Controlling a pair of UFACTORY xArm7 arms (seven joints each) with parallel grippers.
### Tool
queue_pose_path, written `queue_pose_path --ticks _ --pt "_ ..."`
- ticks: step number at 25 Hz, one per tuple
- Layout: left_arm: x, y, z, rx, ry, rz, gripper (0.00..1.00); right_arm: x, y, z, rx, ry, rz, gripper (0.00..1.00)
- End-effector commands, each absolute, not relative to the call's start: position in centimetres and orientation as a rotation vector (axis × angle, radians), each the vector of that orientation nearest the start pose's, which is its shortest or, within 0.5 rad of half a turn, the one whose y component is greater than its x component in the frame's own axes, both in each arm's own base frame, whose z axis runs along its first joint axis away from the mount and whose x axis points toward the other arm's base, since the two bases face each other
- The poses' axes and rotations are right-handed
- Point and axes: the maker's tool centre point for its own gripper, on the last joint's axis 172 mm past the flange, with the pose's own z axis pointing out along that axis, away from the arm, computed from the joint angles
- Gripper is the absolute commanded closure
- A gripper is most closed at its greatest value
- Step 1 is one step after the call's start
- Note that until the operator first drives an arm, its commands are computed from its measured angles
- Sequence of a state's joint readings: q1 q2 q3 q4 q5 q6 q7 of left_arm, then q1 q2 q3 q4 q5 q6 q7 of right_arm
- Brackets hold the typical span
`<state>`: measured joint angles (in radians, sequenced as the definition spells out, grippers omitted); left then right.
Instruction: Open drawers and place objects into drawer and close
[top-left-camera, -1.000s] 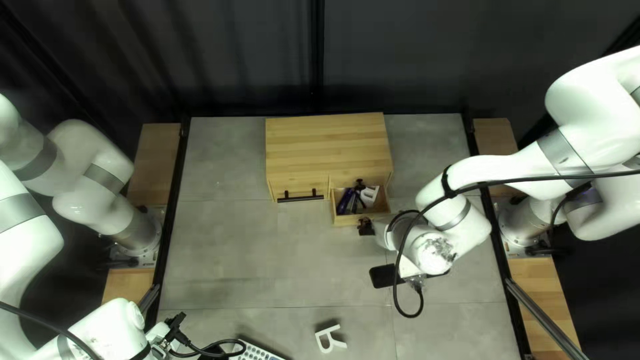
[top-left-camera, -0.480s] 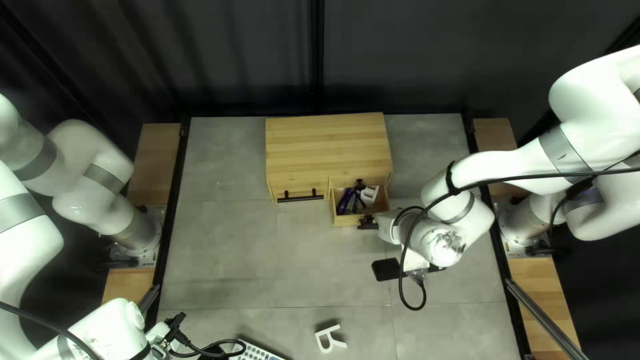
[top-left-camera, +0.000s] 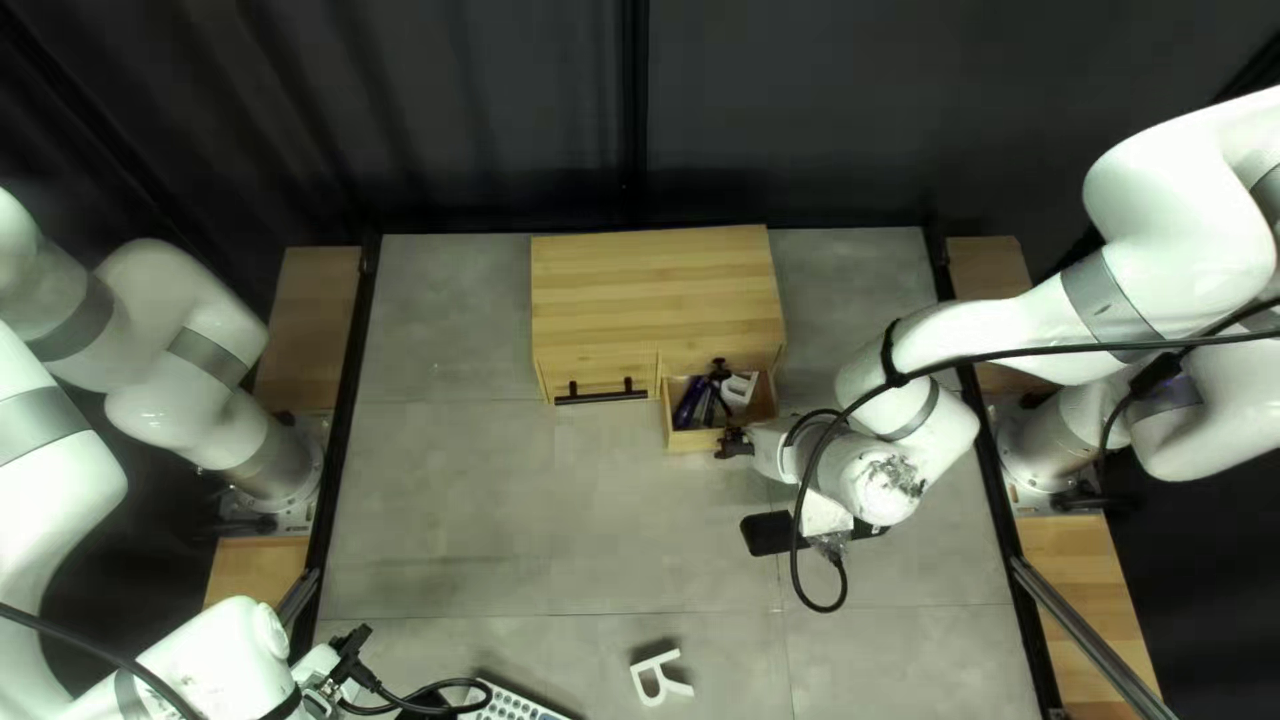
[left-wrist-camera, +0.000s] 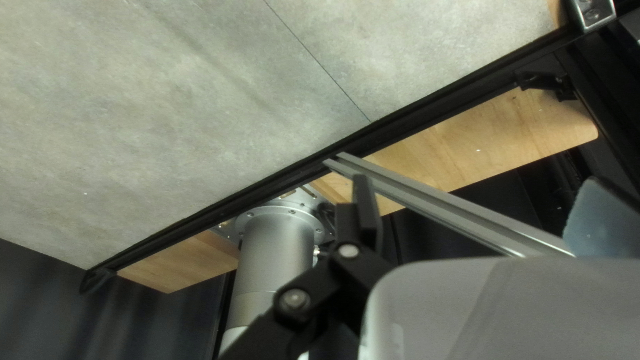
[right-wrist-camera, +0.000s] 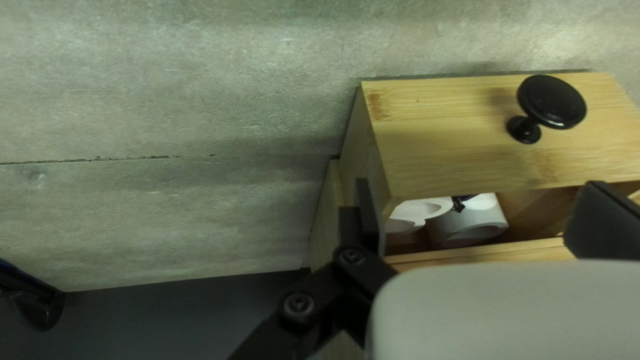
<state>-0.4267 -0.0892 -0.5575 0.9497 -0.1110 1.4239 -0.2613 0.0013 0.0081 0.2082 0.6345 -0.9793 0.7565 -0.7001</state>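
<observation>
In the top left view my right gripper is at the front right corner of the pulled-out drawer of the wooden cabinet. A dark purple item, a small black stand and a white piece lie inside. In the right wrist view the right gripper is open near the drawer front, which bears a black knob. My left gripper is at lower left, away from the cabinet. Its wrist view shows the left gripper open, holding nothing.
A white letter R lies near the front edge, with a white keyed device to its left. A black flat object is attached to my right arm. The cabinet's left drawer is closed and has a black bar handle.
My right gripper has shifted slightly toward the cabinet, along the open drawer's corner. The right forearm moved a little with it. My left arm and the objects stay still.
</observation>
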Motion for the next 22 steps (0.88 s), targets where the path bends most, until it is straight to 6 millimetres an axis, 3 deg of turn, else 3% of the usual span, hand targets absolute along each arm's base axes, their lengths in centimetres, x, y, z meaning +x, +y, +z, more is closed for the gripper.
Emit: queue_pose_path --ticks 1,22 --pt "16.31 -28.75 17.44 -2.748 0.962 0.526 0.0 41.95 -2.28 8.4 1.691 1.913 -0.338 0.0" --pt "16.31 -28.75 17.44 -2.748 0.962 0.526 0.0 42.53 -2.58 8.44 1.67 1.902 -0.294 0.0"
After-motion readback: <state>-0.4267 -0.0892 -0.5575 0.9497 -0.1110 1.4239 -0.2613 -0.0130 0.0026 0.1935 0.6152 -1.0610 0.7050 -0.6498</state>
